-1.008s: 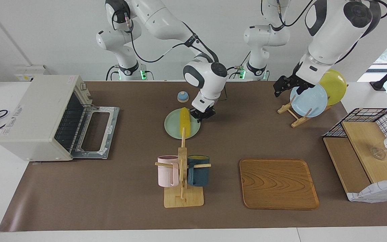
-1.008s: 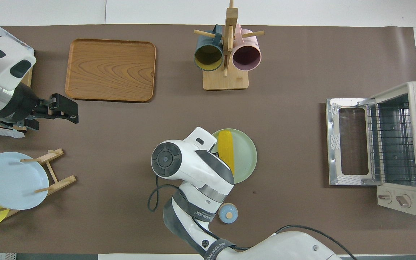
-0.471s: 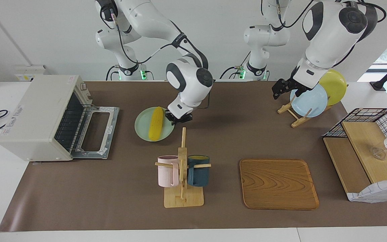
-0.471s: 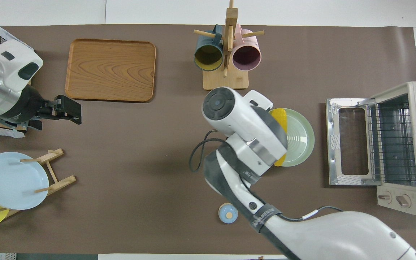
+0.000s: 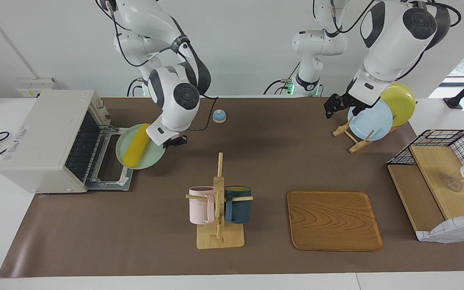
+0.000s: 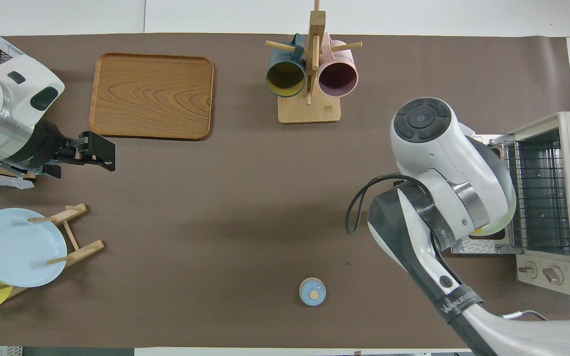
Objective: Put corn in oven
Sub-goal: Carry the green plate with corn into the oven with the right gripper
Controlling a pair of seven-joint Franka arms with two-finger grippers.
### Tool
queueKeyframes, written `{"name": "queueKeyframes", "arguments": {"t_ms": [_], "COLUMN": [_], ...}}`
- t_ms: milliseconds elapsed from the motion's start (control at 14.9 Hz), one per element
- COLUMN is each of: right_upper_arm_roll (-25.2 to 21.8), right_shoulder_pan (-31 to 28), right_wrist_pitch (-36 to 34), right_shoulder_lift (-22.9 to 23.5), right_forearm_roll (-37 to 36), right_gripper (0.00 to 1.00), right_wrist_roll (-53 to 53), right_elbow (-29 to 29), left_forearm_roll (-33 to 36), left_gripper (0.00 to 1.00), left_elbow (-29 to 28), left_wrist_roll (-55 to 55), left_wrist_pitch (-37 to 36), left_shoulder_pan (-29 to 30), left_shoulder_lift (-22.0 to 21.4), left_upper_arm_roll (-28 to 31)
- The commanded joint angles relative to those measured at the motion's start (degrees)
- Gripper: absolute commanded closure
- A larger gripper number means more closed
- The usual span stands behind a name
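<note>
The pale green plate [image 5: 148, 155] is held by its rim in the closed right gripper [image 5: 170, 141], up in the air over the let-down door [image 5: 111, 177] of the oven [image 5: 42, 137], which stands at the right arm's end of the table [image 5: 135, 241]. The corn [image 5: 135, 146] is carried on that plate. The left gripper [image 5: 334, 106] is kept wide open and empty, waiting over the table beside the plate rack [image 5: 357, 141].

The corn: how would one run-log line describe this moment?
right gripper: shut on green plate | corn: on plate, over open oven door | left gripper: open, waiting above plate rack
</note>
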Motion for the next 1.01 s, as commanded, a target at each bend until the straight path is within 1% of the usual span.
{"name": "queueKeyframes", "arguments": {"t_ms": [0, 67, 202, 336, 403, 672, 941], "right_upper_arm_roll": [0.71, 0.71, 0.71, 0.8, 0.71, 0.71, 0.71], "right_shoulder_pan": [-6.21, -7.35, -9.2, -11.92, -12.19, -14.83, -15.62], "right_wrist_pitch": [3.17, 3.7, 6.94, 9.67, 10.11, 10.12, 9.77], "right_shoulder_lift": [-2.0, -2.0, -2.09, -2.26, -2.61, -2.7, -2.7], "right_forearm_roll": [-1.7, -2.22, -4.51, -4.69, -4.78, -4.87, -4.87], "right_gripper": [1.0, 1.0, 1.0, 1.0, 1.0, 1.0, 1.0], "right_wrist_roll": [-6.73, -7.44, -9.64, -12.36, -13.07, -18.25, -19.67], "right_elbow": [-3.97, -4.32, -5.72, -7.65, -8.62, -8.8, -8.8], "left_forearm_roll": [0.98, 0.98, 0.98, 0.98, 0.89, 0.98, 1.94], "left_gripper": [0.0, 0.0, 0.0, 0.0, 0.0, 0.0, 0.0], "left_elbow": [-0.45, -0.36, -0.45, -0.53, -0.45, -0.01, 0.79], "left_wrist_roll": [0.44, 0.44, 0.53, 0.53, 0.36, 0.27, 0.18], "left_wrist_pitch": [0.34, 0.25, 0.25, 0.33, 0.6, 0.07, -3.43], "left_shoulder_pan": [-0.72, -0.72, -0.63, -0.63, -0.63, -0.81, -0.9], "left_shoulder_lift": [-0.79, -0.7, -0.7, -0.79, -0.79, -0.79, -2.01], "left_upper_arm_roll": [0.44, 0.44, 0.44, 0.44, 0.44, 0.44, 0.27]}}
